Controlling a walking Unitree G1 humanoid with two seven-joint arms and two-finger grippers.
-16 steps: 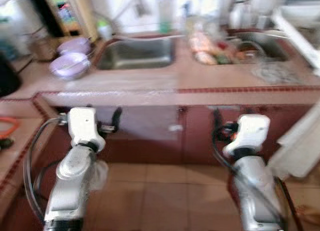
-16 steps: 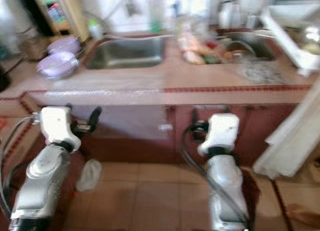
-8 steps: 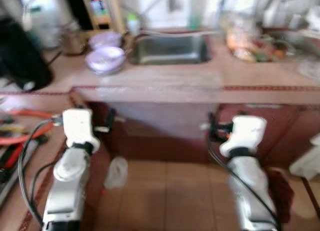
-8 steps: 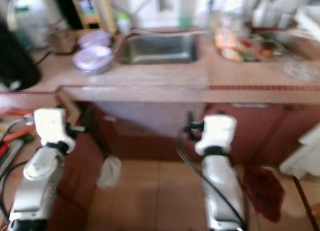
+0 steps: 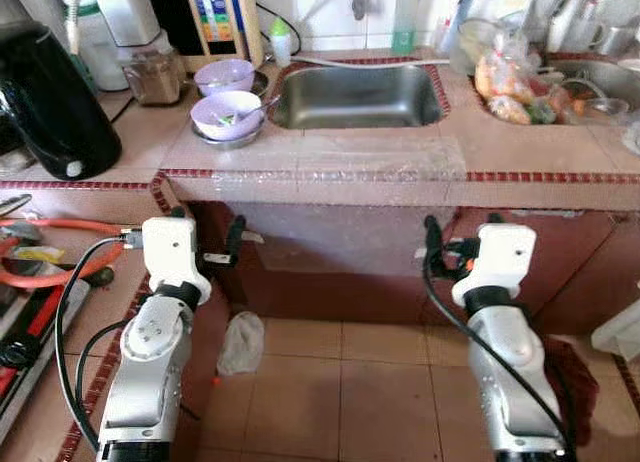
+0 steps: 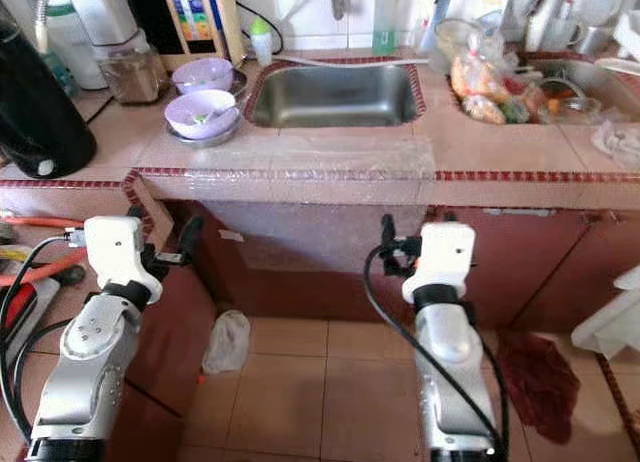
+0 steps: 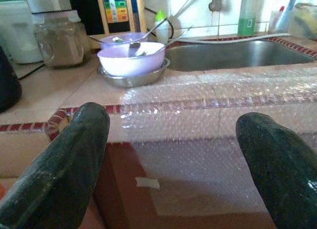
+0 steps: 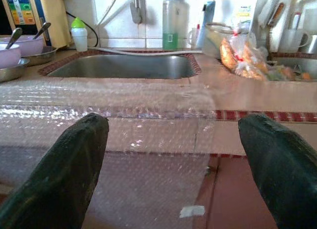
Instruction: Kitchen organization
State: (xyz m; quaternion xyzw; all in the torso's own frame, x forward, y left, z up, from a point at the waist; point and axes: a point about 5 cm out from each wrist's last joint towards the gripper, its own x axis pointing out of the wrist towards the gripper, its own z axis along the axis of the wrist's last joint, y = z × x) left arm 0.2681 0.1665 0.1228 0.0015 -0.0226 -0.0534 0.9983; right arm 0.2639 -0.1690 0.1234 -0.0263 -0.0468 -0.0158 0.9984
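No legible txt; panel (image 7: 118, 10) labels too blurry.

Home kitchen, viewed at the counter.
A steel sink (image 5: 355, 95) is set in a tiled countertop (image 5: 520, 147); beside the sink stand purple bowls (image 5: 229, 113), behind it a soap bottle (image 8: 170, 19).

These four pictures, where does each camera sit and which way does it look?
Left eye view: on the head, looking down at the sink and counter, both silver arms below.
Right eye view: same head, same scene, shifted slightly sideways.
Left wrist view: on the left arm, looking between the open left gripper toward the purple bowls.
Right wrist view: on the right arm, between the open right gripper, facing the sink.
Both wrist views share the bubble wrap over the counter edge.
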